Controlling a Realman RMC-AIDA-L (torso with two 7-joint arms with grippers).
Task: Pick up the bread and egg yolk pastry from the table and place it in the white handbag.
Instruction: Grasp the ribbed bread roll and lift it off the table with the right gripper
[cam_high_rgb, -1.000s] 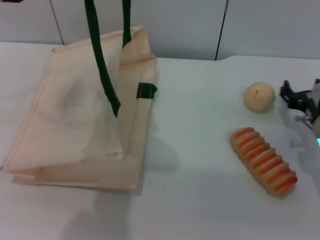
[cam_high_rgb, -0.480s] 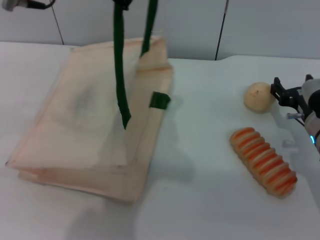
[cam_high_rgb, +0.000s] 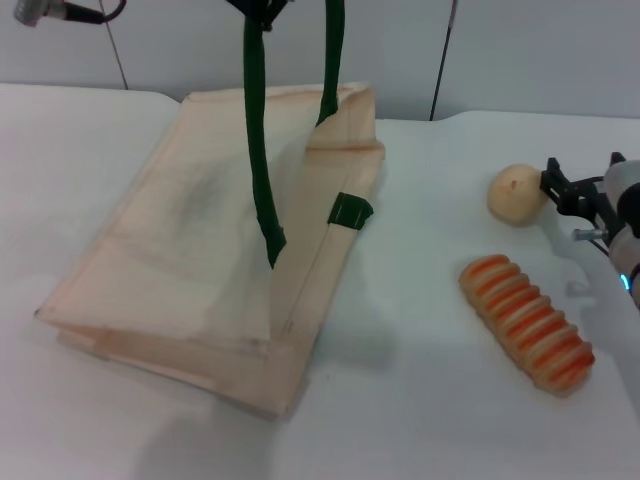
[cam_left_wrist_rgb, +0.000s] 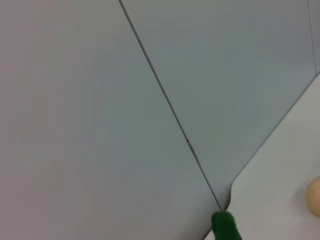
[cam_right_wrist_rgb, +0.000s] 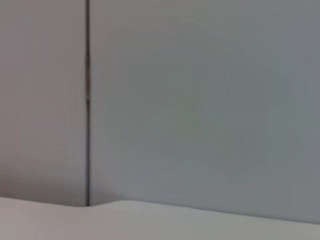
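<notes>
Nothing is bagged yet; bread (cam_high_rgb: 527, 323) and egg yolk pastry (cam_high_rgb: 518, 193) lie on the table (cam_high_rgb: 420, 400); right hand (cam_high_rgb: 574, 196), spread, flanks the pastry; left hand, unseen, lifts the white handbag (cam_high_rgb: 200, 270) handles (cam_high_rgb: 258, 150).

Even, bright, diffuse light is falling from above. The bag (cam_high_rgb: 210, 260) is casting a soft shadow on the bench (cam_high_rgb: 420, 400). Both wrist views are showing mostly wall.
</notes>
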